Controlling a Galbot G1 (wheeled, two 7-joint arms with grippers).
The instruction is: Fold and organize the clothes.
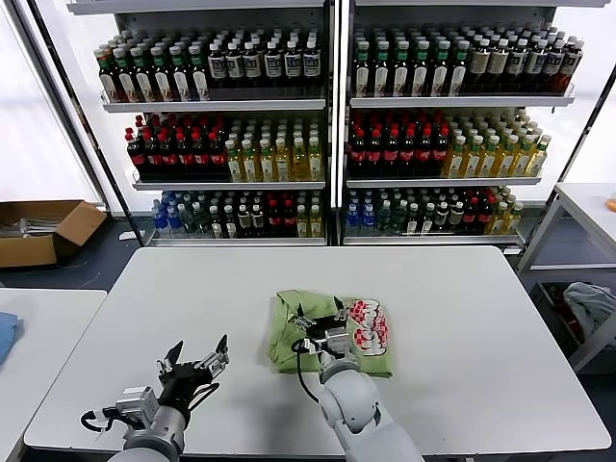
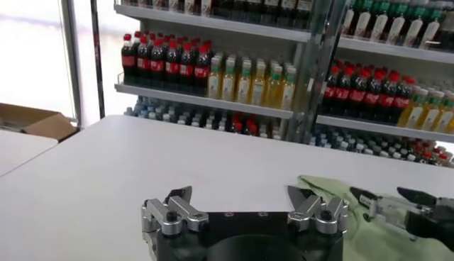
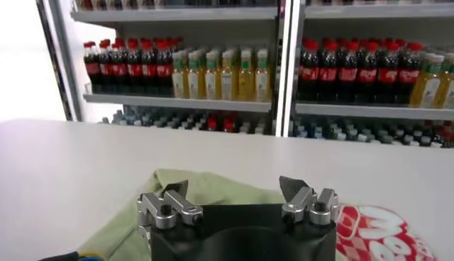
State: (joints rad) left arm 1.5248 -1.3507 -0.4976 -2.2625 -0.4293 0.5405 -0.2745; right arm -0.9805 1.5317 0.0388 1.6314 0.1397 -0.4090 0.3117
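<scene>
A light green shirt (image 1: pixel 289 332) lies folded into a small bundle on the white table (image 1: pixel 462 327), its red-and-white print (image 1: pixel 369 327) facing up on the right side. My right gripper (image 1: pixel 321 318) is open and empty just above the shirt's middle; in the right wrist view the green cloth (image 3: pixel 213 188) lies under its spread fingers and the print (image 3: pixel 372 234) shows beside it. My left gripper (image 1: pixel 195 355) is open and empty over bare table to the left of the shirt. In the left wrist view the shirt's edge (image 2: pixel 323 188) and the right gripper (image 2: pixel 394 202) show farther off.
Shelves of bottled drinks (image 1: pixel 327 135) stand behind the table. A cardboard box (image 1: pixel 43 231) lies on the floor at the far left. A second table (image 1: pixel 43 327) adjoins on the left. A rack with a cloth bundle (image 1: pixel 587 308) stands at the right.
</scene>
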